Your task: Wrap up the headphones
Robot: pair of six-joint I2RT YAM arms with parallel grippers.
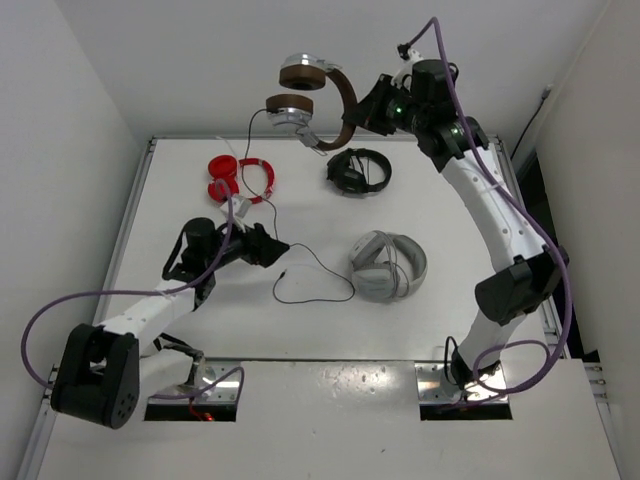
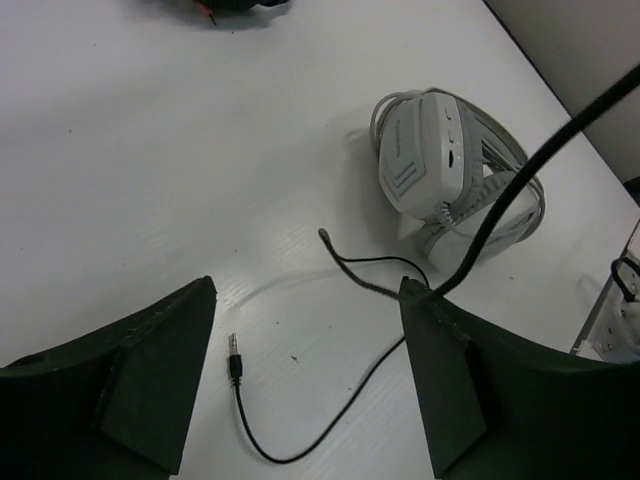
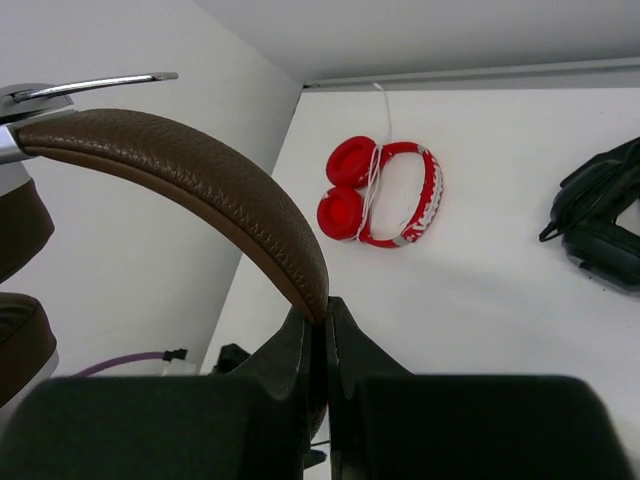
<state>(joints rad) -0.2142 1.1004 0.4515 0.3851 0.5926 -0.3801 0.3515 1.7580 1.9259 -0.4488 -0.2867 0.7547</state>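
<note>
The headphones, with brown headband, brown pads and silver cups, hang high over the table's far edge. My right gripper is shut on the headband. Their thin black cable drops to the table and loops across its middle, ending in a plug. My left gripper stands open well above that plug, which I see on the table between the fingers, nearer the left one. The cable curves towards the right finger, and a blurred black strand rises from that finger's tip.
Light grey headphones lie right of the cable loop. Red headphones lie at the back left, black ones at the back centre. White walls close in the table's sides.
</note>
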